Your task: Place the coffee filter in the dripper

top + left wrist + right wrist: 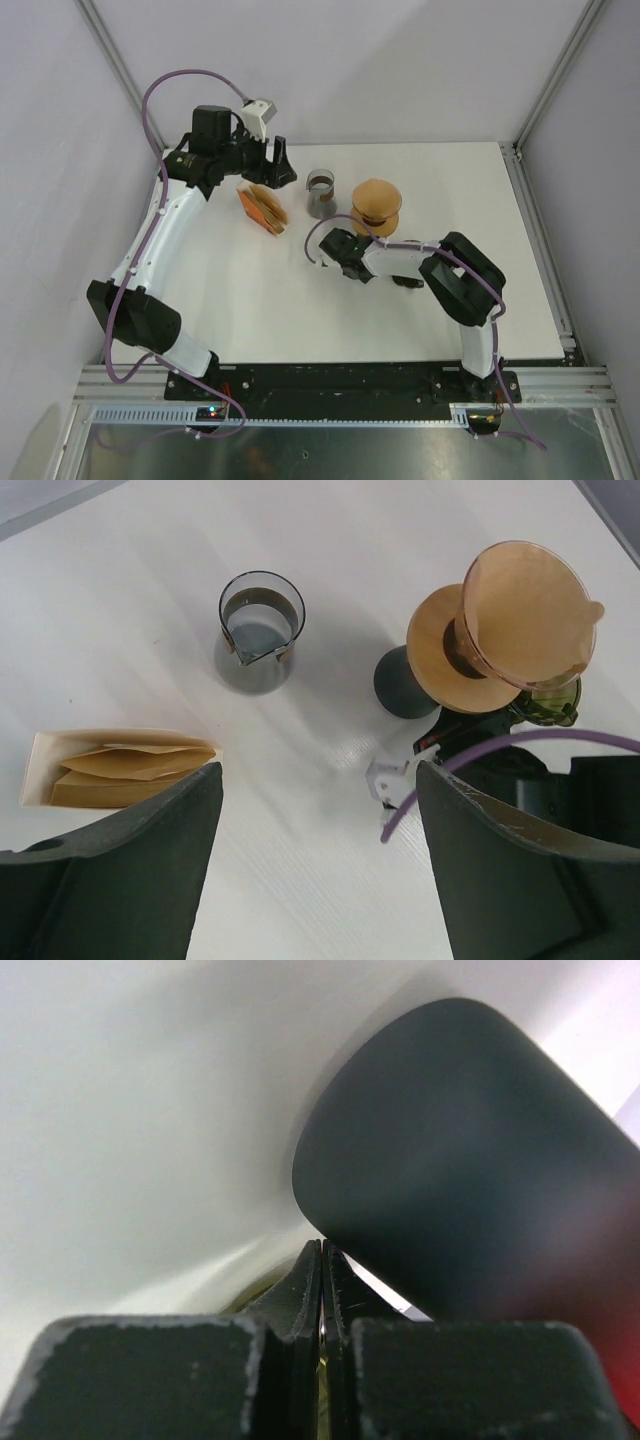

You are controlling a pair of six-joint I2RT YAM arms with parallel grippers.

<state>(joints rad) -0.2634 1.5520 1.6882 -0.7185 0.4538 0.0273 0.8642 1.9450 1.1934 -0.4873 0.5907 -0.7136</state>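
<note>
Filters [140, 762] in the cardboard box [30, 770] by the far edge of the table [250, 300] looked light, limp, best pinched at one top edge. Left gripper [315, 790] gaped wide; right gripper [321, 1260] stood closed.

The dripper [520, 620] is translucent amber with a glossy rim, the rounded body [400, 685] just beside it dark and matt, the beaker [262, 630] to its left clear glossy glass. Further left of the dripper, matt brown paper filters [140, 765] sit in a thin, orange-sided cardboard box. The table [130, 600] is smooth white with a faint grain and soft sheen; the fingers [120, 870] of the left gripper [318, 780] are matt black, lightly scuffed
</note>
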